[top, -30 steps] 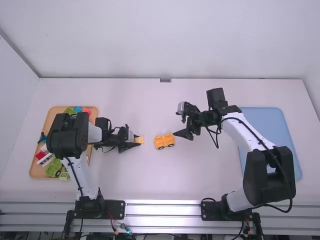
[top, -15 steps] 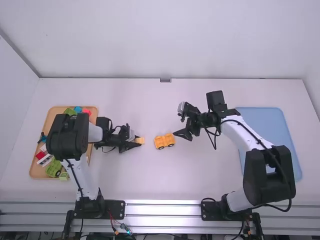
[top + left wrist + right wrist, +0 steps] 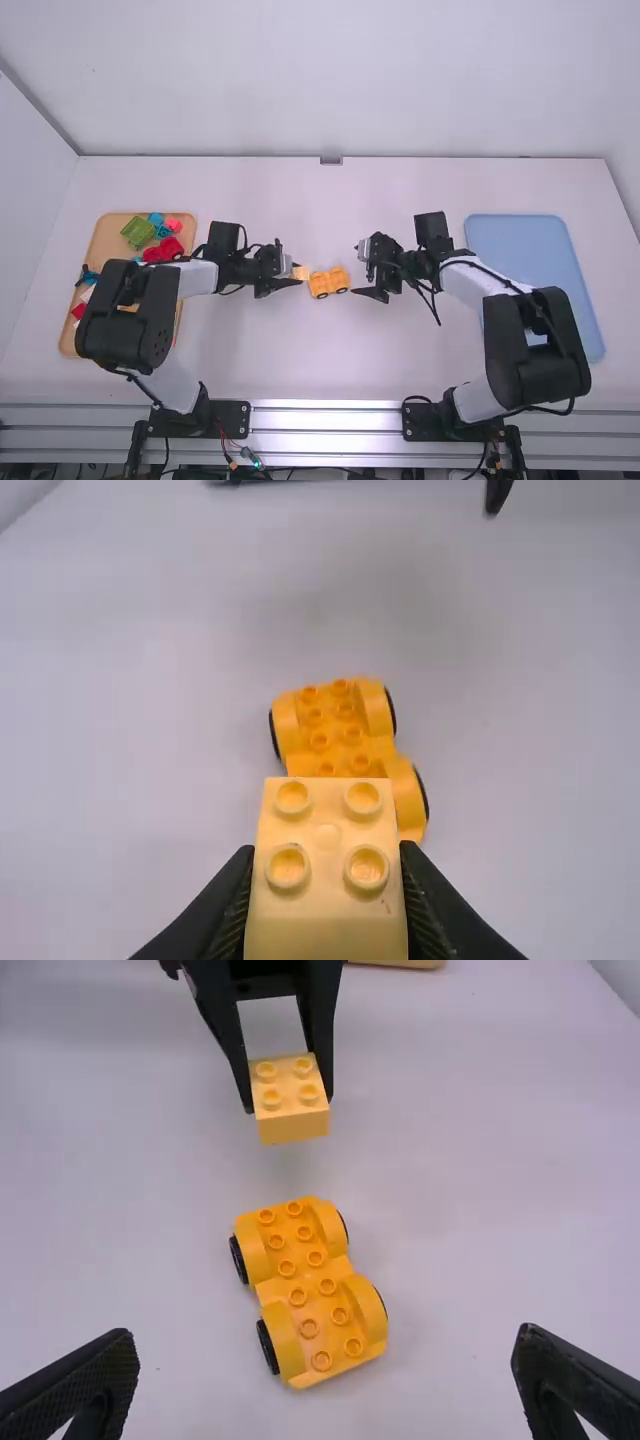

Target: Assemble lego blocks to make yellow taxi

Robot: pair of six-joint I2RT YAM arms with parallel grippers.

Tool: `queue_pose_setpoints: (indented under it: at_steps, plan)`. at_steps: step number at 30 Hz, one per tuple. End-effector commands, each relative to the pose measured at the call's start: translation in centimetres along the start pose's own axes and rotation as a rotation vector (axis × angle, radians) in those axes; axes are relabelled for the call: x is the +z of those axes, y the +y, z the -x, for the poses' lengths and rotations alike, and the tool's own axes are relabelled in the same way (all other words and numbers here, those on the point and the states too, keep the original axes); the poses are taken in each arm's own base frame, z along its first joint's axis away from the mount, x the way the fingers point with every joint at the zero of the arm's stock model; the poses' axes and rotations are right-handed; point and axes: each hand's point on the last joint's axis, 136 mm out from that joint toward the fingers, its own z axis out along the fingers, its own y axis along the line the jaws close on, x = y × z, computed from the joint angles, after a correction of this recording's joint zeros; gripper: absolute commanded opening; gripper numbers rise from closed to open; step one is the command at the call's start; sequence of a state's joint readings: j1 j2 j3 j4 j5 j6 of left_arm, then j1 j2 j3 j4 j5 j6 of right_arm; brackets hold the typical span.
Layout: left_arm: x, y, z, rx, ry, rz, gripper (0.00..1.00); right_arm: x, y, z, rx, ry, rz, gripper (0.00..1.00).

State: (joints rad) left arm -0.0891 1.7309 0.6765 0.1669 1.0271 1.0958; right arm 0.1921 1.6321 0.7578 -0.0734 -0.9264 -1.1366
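Note:
In the high view my left gripper [image 3: 292, 276] is shut on a pale yellow block [image 3: 300, 272], just left of the orange-yellow car base [image 3: 328, 282] on the table. My right gripper [image 3: 358, 268] stands open to the right of the base. Four studs top the pale block [image 3: 328, 870] between the fingers of my left gripper [image 3: 327, 900] in the left wrist view; the car base [image 3: 340, 725] lies beyond. The right wrist view has the studded, black-wheeled base [image 3: 308, 1290] ahead of my open right gripper [image 3: 325, 1375], with the block [image 3: 290, 1100] held above the table, apart from it.
A wooden tray [image 3: 104, 232] at the left holds green, red, blue and white blocks, with the left arm partly over it. On the right lies a blue tray [image 3: 515, 235], partly under the right arm. The table [image 3: 300, 360] extends in front of the base.
My left gripper has moved right with the pale block, close to the car base. The right gripper has shifted slightly toward the camera side of the table. The base has stayed in place.

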Motion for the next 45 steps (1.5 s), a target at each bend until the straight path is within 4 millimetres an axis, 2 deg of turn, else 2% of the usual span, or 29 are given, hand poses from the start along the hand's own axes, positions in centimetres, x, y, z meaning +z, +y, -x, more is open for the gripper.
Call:
queue_pose_setpoints:
  at_steps: [1,3,5,9,13,15,21,29,32,34,36,45]
  plan:
    - [0.8,-0.9,0.9,-0.121,-0.017,-0.017,0.06,1.0,0.5,-0.9,0.011,-0.036,0.041,0.98]
    - [1.4,-1.0,1.6,-0.16,-0.037,-0.021,0.07,1.8,0.1,-2.1,0.019,-0.028,0.059,0.99]
    - [1.8,-1.3,1.9,-0.162,-0.039,-0.025,0.07,2.3,0.0,-2.6,0.019,-0.052,0.082,0.98]
    - [2.6,-1.5,1.6,-0.159,-0.008,-0.007,0.07,3.4,0.5,-2.7,-0.028,-0.149,0.166,0.99]
    - [2.8,-1.5,1.8,-0.177,-0.014,-0.001,0.06,3.9,0.6,-3.7,-0.085,-0.167,0.198,0.99]
    - [2.8,-1.7,2.0,-0.178,-0.025,-0.011,0.06,4.9,0.3,-3.7,-0.081,-0.176,0.21,0.99]
    - [2.8,-1.8,1.9,-0.179,-0.024,-0.013,0.04,7.1,-0.4,-4.0,-0.069,-0.17,0.227,0.98]
    - [2.8,-1.9,1.9,-0.179,-0.024,-0.014,0.04,9.7,0.6,-5.5,-0.042,-0.075,0.274,1.0]
    - [2.8,-1.8,1.8,-0.181,-0.023,-0.012,0.03,9.8,0.8,-5.9,-0.026,-0.076,0.28,0.88]
    - [2.8,-1.8,1.9,-0.18,-0.023,-0.012,0.03,9.8,0.9,-5.9,-0.02,-0.075,0.284,0.69]
    - [2.8,-1.9,1.9,-0.18,-0.023,-0.015,0.02,9.8,1.0,-5.9,-0.011,-0.074,0.287,0.57]
    - [3.2,-1.8,0.3,-0.179,0.009,-0.009,0.02,9.9,0.8,-6.7,0.131,-0.008,0.277,0.41]
